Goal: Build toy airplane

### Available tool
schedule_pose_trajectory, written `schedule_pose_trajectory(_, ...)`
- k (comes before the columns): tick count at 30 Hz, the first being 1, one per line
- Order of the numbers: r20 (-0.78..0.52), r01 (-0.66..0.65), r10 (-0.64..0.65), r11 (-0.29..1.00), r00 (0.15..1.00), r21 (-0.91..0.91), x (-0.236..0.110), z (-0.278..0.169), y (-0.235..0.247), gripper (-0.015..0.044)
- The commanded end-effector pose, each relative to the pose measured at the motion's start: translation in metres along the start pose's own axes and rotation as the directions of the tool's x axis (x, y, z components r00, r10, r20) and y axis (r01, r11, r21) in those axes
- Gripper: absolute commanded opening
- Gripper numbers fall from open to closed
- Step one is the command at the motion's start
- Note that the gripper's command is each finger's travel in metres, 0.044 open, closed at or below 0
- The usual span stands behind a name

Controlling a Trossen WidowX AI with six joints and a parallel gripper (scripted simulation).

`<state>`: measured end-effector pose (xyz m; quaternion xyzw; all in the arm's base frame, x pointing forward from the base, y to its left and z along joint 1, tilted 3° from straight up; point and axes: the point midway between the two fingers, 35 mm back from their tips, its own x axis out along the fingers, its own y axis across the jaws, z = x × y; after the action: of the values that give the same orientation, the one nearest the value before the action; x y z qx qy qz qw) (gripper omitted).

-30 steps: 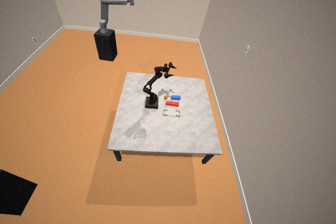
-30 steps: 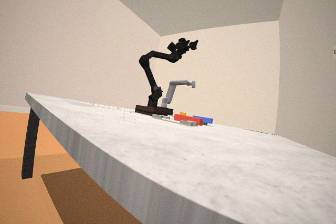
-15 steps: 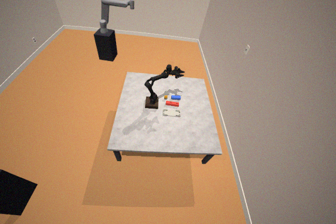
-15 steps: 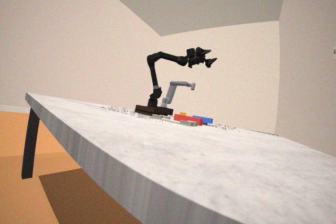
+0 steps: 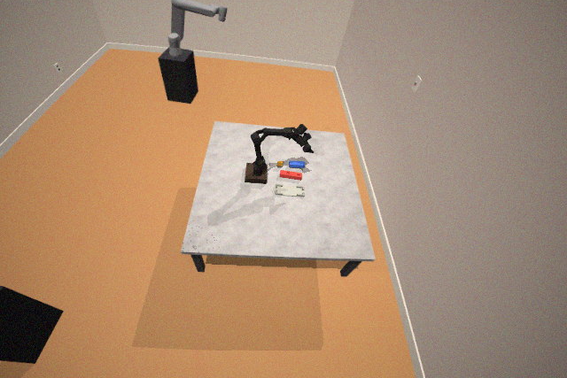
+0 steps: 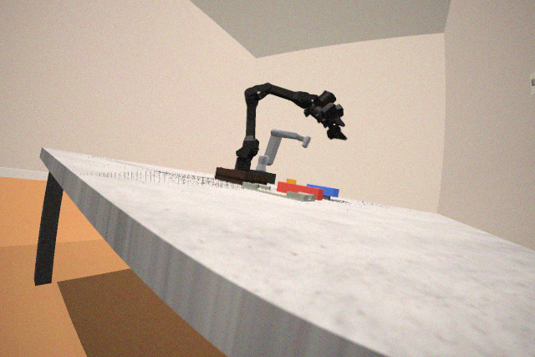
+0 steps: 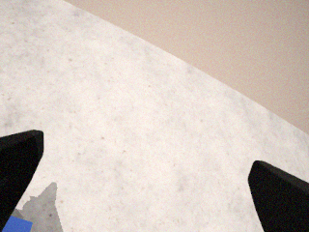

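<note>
From the top, the arm [image 5: 277, 132] [image 6: 282, 93] arches up from its base and bends down to the gripper [image 5: 309, 143] [image 6: 339, 128] [image 7: 146, 150], beyond the blue piece [image 5: 296, 164] [image 6: 323, 187] [image 7: 18, 224]; the red fuselage [image 5: 291, 175] [image 6: 299, 190] and pale jig [image 5: 289, 190] [image 6: 300, 196] lie farther from it. In the exterior view, the gripper hangs tilted downward, above those parts. The wrist view shows its fingers spread wide, holding nothing, the blue piece low beside one.
</note>
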<state>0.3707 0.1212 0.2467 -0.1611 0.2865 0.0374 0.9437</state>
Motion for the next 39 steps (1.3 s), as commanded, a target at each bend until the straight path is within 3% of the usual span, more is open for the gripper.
schedule_pose_trajectory(1,-0.29,-0.075,0.087,0.996,0.953,0.053,0.021,-0.063,-0.003,0.044)
schedule_pose_trajectory(4,-0.493,-0.104,0.161,0.985,0.855,0.141,0.023,-0.11,-0.006,0.044)
schedule_pose_trajectory(7,-0.665,-0.094,0.249,0.961,0.704,0.26,0.012,-0.152,-0.009,0.044)
schedule_pose_trajectory(10,-0.758,-0.056,0.323,0.933,0.567,0.356,-0.001,-0.178,-0.01,0.044)
schedule_pose_trajectory(19,-0.763,-0.052,0.329,0.93,0.557,0.363,-0.002,-0.18,-0.01,0.044)
schedule_pose_trajectory(25,-0.763,-0.052,0.329,0.93,0.557,0.363,0.026,-0.219,0.007,0.044)
schedule_pose_trajectory(39,-0.763,-0.052,0.329,0.93,0.557,0.363,0.037,-0.234,0.013,0.044)
